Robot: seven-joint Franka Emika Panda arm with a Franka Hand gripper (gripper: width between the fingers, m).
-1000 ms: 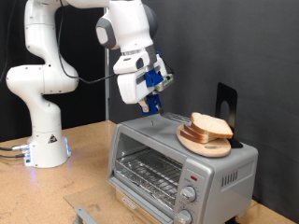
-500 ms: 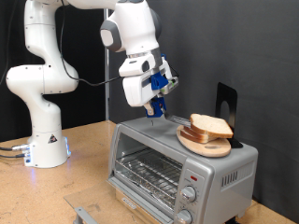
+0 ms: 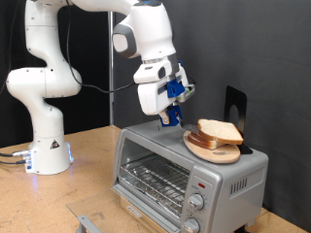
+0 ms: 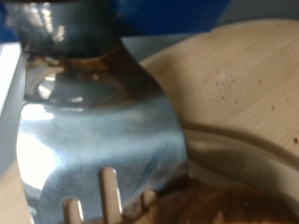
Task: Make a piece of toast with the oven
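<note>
While the oven sits low in the middle of the exterior view with its glass door shut, a stack of bread slices lies on a round wooden plate on the oven's flat top, toward the right side of the frame. The gripper hangs just to the left of the plate, a bit above the oven top, near the middle of the picture. It has hold of a shiny metal spatula, which fills most of the wrist view. I cannot tell how wide the jaws are. The white arm reaches in from the upper left.
</note>
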